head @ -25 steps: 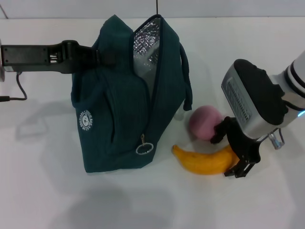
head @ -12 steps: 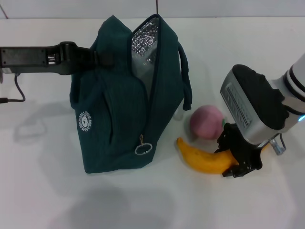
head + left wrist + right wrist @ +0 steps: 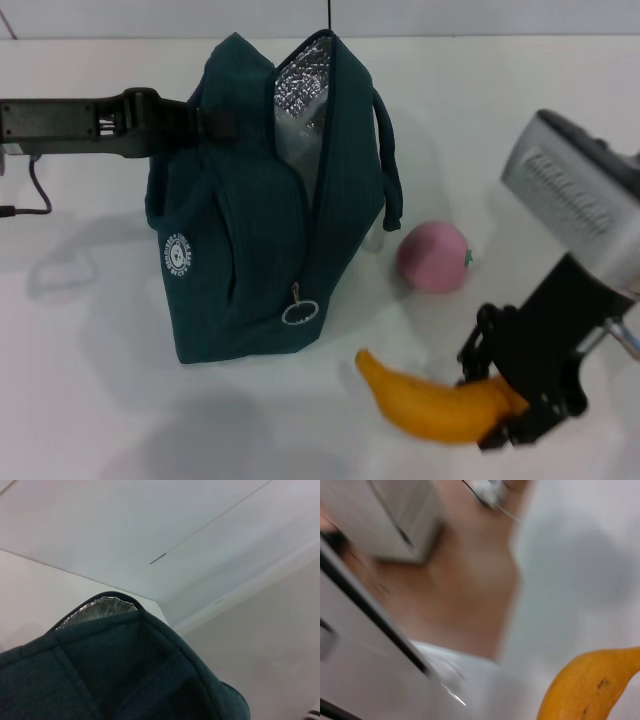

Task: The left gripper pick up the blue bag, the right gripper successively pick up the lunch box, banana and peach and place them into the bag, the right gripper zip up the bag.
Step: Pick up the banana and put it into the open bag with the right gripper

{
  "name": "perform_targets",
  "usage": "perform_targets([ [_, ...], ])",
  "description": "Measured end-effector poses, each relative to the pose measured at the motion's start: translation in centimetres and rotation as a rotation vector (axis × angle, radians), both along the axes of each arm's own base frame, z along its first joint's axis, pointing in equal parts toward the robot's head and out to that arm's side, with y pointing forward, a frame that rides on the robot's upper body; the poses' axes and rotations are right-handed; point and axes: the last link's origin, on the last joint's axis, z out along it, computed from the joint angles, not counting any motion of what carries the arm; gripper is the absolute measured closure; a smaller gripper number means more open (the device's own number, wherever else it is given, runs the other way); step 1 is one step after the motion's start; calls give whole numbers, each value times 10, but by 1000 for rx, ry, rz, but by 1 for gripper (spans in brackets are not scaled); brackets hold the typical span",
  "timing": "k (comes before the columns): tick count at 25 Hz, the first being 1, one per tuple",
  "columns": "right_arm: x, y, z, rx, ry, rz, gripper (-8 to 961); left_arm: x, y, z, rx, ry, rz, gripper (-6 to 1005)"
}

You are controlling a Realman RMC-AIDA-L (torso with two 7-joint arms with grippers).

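Observation:
The blue bag (image 3: 255,220) stands upright on the white table, its top unzipped and the silver lining (image 3: 300,95) showing. My left gripper (image 3: 215,120) comes in from the left and is shut on the bag's upper edge; the left wrist view shows that teal rim (image 3: 125,655) close up. My right gripper (image 3: 505,405) is shut on the right end of the banana (image 3: 430,405) and holds it raised above the table, near the front. In the right wrist view the banana (image 3: 592,685) fills the lower corner. The peach (image 3: 433,257) lies right of the bag. The lunch box is the bag.
A ring zip pull (image 3: 301,312) hangs low on the bag's front. A black cable (image 3: 30,190) trails at the far left. Bare white table (image 3: 90,400) spreads in front of the bag and behind the peach.
My right gripper has lifted the banana off the table and drawn it toward the front, away from the peach. The bag and left gripper have stayed put.

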Motion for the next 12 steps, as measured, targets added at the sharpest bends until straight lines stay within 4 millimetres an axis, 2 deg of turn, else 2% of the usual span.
perform_targets([
  [6,-16,-19,25,-168,162,-97,505,0,0,-1,1,-3,5,966],
  [12,-17,-4,65,-133,499,-350,494,-6,-2,-2,-7,-21,50,967],
])
